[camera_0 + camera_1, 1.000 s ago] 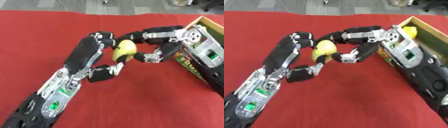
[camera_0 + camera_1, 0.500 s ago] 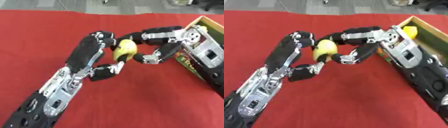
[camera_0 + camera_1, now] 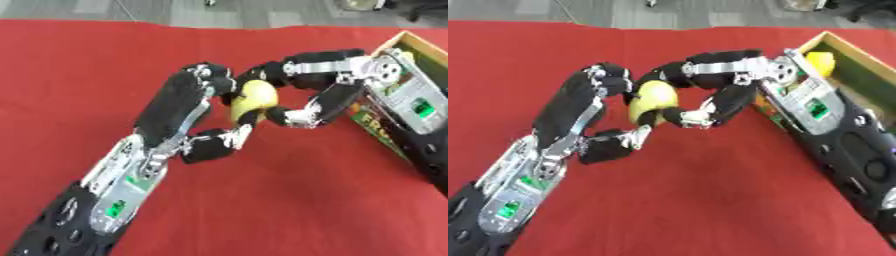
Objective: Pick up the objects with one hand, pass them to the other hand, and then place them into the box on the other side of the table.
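Two hands are holding one yellow fruit [image 3: 252, 98] above the red tabletop [image 3: 79, 70]: left hand [image 3: 188, 107] curled under it, right hand [image 3: 311, 95] pinching from the box [image 3: 859, 60] side.

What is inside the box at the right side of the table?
Inside the box one yellow object shows near its far end. The right hand and its arm cover the near part, so other contents cannot be seen.

Over the red bench [image 3: 710, 200], left hand [image 3: 592, 107] and right hand [image 3: 715, 95] both curl around a yellow fruit [image 3: 651, 97]; another yellow object [image 3: 820, 61] lies in the box [image 3: 866, 60].
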`<action>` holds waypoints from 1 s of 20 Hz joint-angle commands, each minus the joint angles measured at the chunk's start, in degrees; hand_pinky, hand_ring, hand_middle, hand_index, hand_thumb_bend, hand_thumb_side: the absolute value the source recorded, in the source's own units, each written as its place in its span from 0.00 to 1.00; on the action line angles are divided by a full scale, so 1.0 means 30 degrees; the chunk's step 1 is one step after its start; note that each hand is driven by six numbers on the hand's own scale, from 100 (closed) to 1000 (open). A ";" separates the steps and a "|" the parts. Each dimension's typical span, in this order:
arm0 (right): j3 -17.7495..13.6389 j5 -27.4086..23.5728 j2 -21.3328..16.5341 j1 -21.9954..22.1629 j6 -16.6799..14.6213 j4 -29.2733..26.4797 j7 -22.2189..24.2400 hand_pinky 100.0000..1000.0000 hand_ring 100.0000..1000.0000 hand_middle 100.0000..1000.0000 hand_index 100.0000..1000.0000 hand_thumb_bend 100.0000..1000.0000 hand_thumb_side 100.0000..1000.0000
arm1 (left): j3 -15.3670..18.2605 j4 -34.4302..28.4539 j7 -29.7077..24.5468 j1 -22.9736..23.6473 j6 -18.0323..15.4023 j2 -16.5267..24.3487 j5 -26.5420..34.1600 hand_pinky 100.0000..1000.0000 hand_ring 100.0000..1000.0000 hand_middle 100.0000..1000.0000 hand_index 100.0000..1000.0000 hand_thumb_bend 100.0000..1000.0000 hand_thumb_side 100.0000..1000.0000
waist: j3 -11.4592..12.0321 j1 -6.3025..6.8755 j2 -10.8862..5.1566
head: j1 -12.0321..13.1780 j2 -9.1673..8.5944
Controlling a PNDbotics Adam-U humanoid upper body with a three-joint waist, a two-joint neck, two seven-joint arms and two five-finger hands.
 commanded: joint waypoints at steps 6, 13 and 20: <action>-0.0347 -0.1242 -0.0131 -0.0368 0.1469 -0.0779 0.0022 0.91 1.00 0.81 0.74 0.00 0.40 | -0.0011 0.0077 0.0006 -0.0453 -0.0136 -0.0357 -0.0135 0.64 0.52 0.43 0.43 0.00 0.16 | 0.0010 0.0012 -0.0283 | -0.0131 -0.0114; -0.0293 -0.1238 -0.0267 -0.0284 0.1689 -0.1091 0.0022 0.90 1.00 0.76 0.68 0.00 0.23 | -0.0041 0.0128 0.0072 -0.0510 -0.0215 -0.0420 -0.0202 0.64 0.52 0.43 0.43 0.00 0.15 | 0.0022 0.0016 -0.0278 | -0.0157 -0.0137; -0.0255 -0.1002 -0.0319 -0.0219 0.1583 -0.1238 0.0022 0.89 1.00 0.70 0.59 0.00 0.15 | -0.0004 0.0093 0.0273 -0.0536 -0.0109 -0.0474 -0.0192 0.64 0.52 0.43 0.46 0.00 0.13 | 0.0010 0.0030 -0.0260 | -0.0176 -0.0136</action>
